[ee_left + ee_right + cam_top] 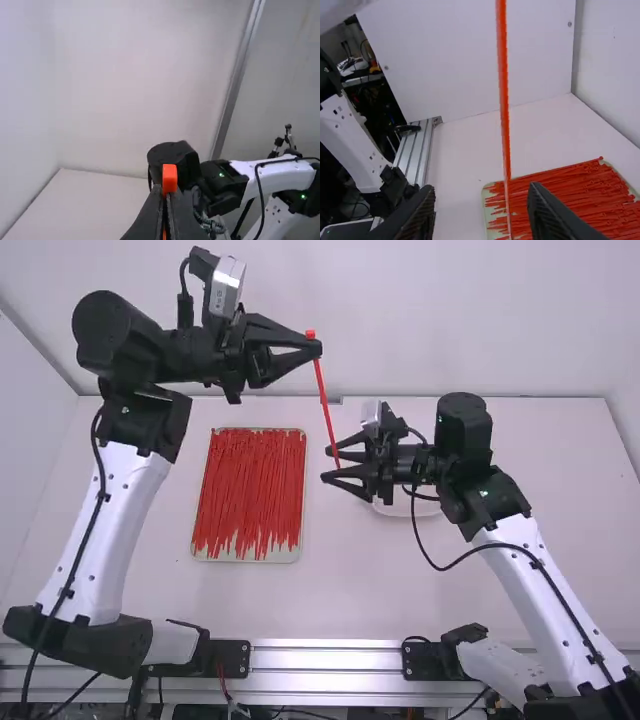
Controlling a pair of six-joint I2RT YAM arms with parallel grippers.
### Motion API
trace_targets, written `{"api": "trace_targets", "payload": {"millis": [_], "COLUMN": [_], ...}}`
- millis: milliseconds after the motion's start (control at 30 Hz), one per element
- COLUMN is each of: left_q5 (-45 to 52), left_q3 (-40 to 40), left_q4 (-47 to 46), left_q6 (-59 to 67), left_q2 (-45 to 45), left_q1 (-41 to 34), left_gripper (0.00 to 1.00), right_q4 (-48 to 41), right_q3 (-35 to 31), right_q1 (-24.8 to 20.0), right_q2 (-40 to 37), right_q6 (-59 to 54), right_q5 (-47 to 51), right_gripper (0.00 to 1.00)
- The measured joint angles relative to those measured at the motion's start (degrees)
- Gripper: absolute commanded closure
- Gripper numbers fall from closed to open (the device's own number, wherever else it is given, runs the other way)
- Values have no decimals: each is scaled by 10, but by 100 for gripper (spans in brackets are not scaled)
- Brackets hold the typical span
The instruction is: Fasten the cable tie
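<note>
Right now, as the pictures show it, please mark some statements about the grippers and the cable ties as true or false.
1. The left gripper is shut on the head of the cable tie. True.
2. The right gripper is shut on the tie. False: it is open, the tie between its fingers.
3. The spare ties lie in a tray on the table. True.
4. The held tie is already looped. False: it hangs straight.
</note>
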Motion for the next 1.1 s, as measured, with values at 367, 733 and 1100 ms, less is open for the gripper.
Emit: {"api": "trace_targets", "payload": {"millis": [367,733,1100], "left_q5": [-4,-53,-121], "left_q3": [20,-12,-27], "left_q4": [-21,-124,-178], "left_q6": [0,80,171], "left_q2": [0,10,22], "left_q1": [1,10,30], "left_gripper": [94,1,1], "right_q4": [-19,6,149], "right_q3": [0,0,0], "right_q1": [0,-19,-98], "right_q2": [0,0,0], "right_q6": [-5,37,123], "right_q5": [0,38,82], "right_gripper": [100,100,100]}}
